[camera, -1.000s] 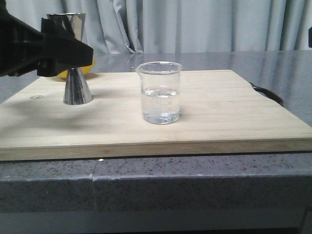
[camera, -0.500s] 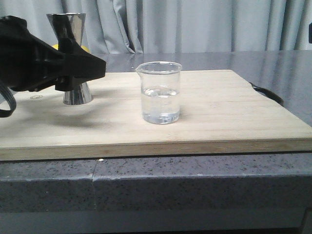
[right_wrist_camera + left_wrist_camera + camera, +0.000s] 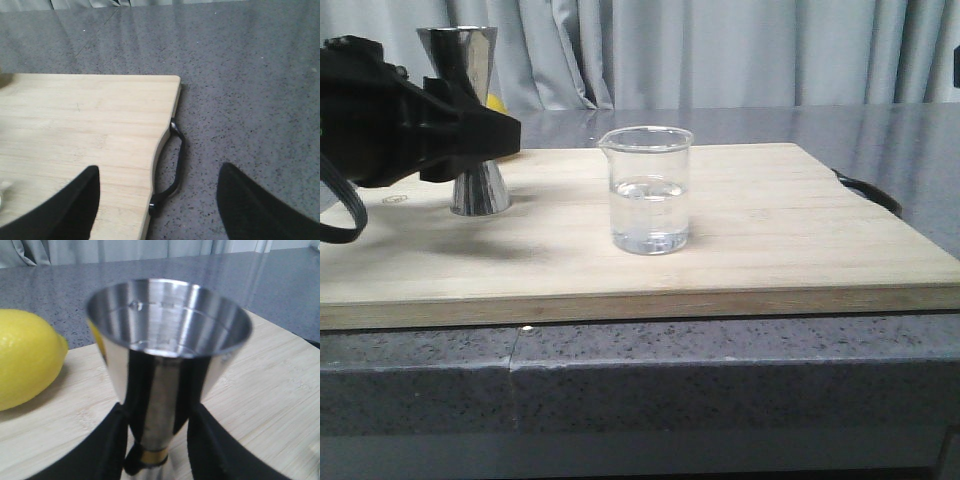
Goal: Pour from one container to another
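- Wooden board (image 3: pixel 770 230) on grey counter (image 3: pixel 720 370) carries beaker (image 3: pixel 647 190) and jigger (image 3: pixel 470 120).
- Left gripper (image 3: pixel 155 440): jaws straddle jigger waist; contact cannot be determined.
- Right gripper (image 3: pixel 157 210): jaws apart, empty.

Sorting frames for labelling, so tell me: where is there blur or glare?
Left wrist view: jigger rim slightly soft, bright streaks on steel; lemon soft. Front view: beaker sharp, left gripper a dark mass. Right wrist view: fingers blurred.

Pale grey pleated curtains (image 3: pixel 720 50) hang across the whole back, at twelve o'clock. Before them stretches a dark grey speckled stone tabletop (image 3: pixel 740 375), its polished surface catching soft, even light, with a seam in its front edge at about seven o'clock.
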